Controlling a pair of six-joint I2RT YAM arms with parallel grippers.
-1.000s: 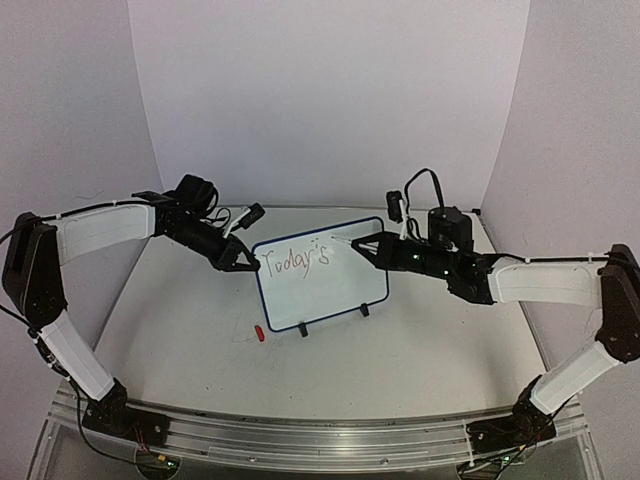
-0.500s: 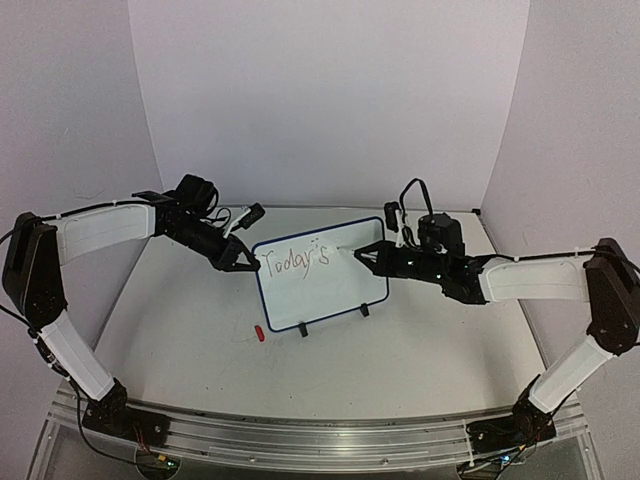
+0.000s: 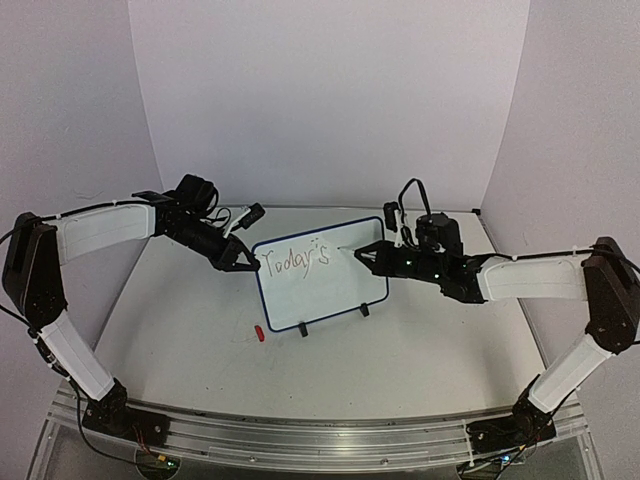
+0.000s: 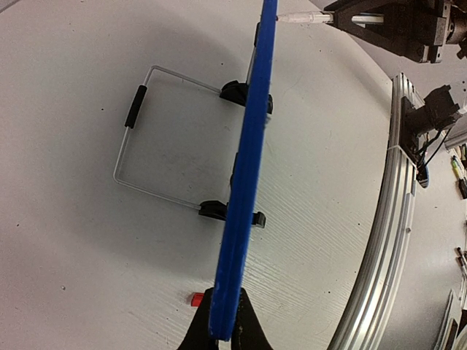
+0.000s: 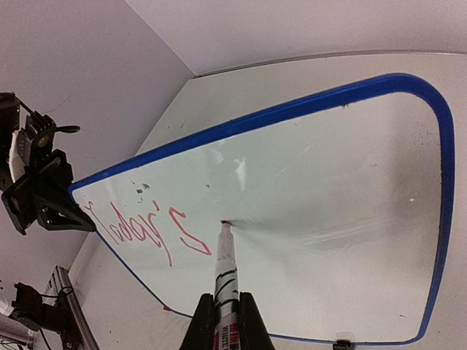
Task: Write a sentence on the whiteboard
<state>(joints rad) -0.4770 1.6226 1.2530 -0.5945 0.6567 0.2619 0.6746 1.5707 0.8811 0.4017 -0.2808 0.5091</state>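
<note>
In the top view, the whiteboard (image 3: pixel 335 295) is seen standing upright on its feet. Its left edge is pinched by the left gripper (image 3: pixel 251 264). Of the sentence (image 3: pixel 295 262), only the word "Today's" is written, on the upper left part of the whiteboard. The marker (image 3: pixel 350 248) is clamped in the right gripper (image 3: pixel 362 252), just to the right of that word. Compared with one second earlier, the right gripper has been shifted slightly lower along the whiteboard's face. During the last half second almost nothing has been moved. A red cap (image 3: pixel 258 334) is lying on the table (image 3: pixel 450 350), near the whiteboard's lower left corner.

In the left wrist view, the whiteboard is seen edge-on. Its blue frame is squeezed between the two fingers, and the wire stand (image 4: pixel 135 106) is spread out behind the whiteboard.

In the right wrist view, the marker tip is pressed on the whiteboard just after the "s". From this it is judged that the first word is finished and the next word is about to be started.
</note>
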